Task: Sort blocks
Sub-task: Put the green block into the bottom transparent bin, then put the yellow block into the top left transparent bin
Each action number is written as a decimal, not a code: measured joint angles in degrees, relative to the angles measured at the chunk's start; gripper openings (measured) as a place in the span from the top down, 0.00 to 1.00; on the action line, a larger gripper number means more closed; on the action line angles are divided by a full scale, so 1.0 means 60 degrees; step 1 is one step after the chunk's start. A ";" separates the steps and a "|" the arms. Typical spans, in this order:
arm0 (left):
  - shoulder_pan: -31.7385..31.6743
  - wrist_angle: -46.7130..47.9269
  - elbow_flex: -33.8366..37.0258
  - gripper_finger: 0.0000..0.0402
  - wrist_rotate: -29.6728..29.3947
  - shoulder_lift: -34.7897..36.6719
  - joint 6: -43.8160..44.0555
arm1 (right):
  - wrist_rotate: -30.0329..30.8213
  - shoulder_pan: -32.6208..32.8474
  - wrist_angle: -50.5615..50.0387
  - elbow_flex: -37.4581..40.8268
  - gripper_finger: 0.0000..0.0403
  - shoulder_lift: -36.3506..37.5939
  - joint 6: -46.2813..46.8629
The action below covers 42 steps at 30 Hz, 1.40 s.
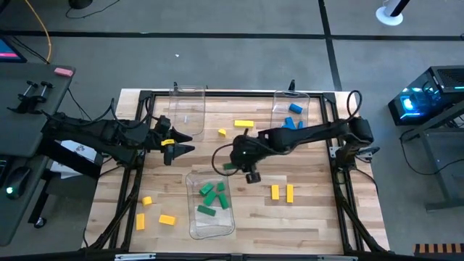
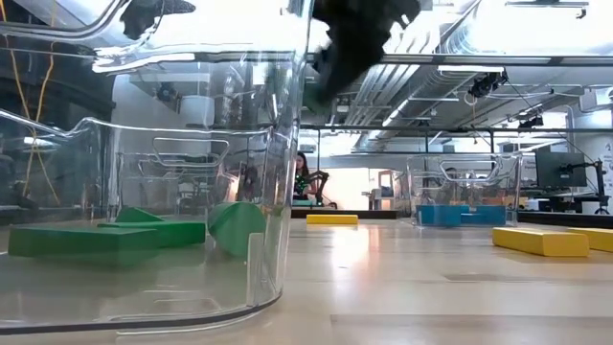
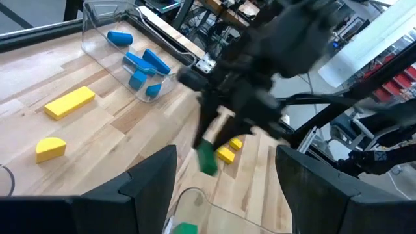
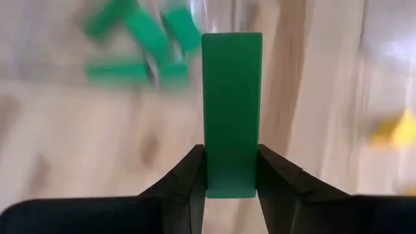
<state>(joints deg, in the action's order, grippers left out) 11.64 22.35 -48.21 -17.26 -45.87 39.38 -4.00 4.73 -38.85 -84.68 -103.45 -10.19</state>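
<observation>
Right wrist view: green bar block, upright between end effector fingers.

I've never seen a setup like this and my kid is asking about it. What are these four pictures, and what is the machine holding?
Two dark robot arms work at a wooden table. One picture looks down from above, one looks level across the tabletop, and one comes from each arm's wrist. Yellow, green and blue blocks lie about, some already in clear bins. The right pincer is shut on a green block near the bin of green ones. The left pincer waits open at the table's left side.
</observation>
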 joint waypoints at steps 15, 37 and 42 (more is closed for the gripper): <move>-0.0005 -0.0007 0.0000 0.38 -0.0101 0.0000 0.0209 | -0.0411 0.1500 0.4201 0.0000 0.70 -0.0857 -0.0736; -0.0004 0.0038 0.0000 0.38 -0.0182 -0.0064 -0.0160 | 0.3062 0.1129 0.0408 -0.2152 0.47 -0.0378 0.1175; 0.0083 0.0271 0.0000 0.38 0.1688 -0.0345 -0.0012 | 0.3008 0.1023 -0.1571 -0.2266 0.48 -0.0016 0.2055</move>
<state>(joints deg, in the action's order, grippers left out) 12.14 23.98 -48.21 -7.13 -47.93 39.30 14.05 10.87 -48.28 -98.28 -103.55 2.14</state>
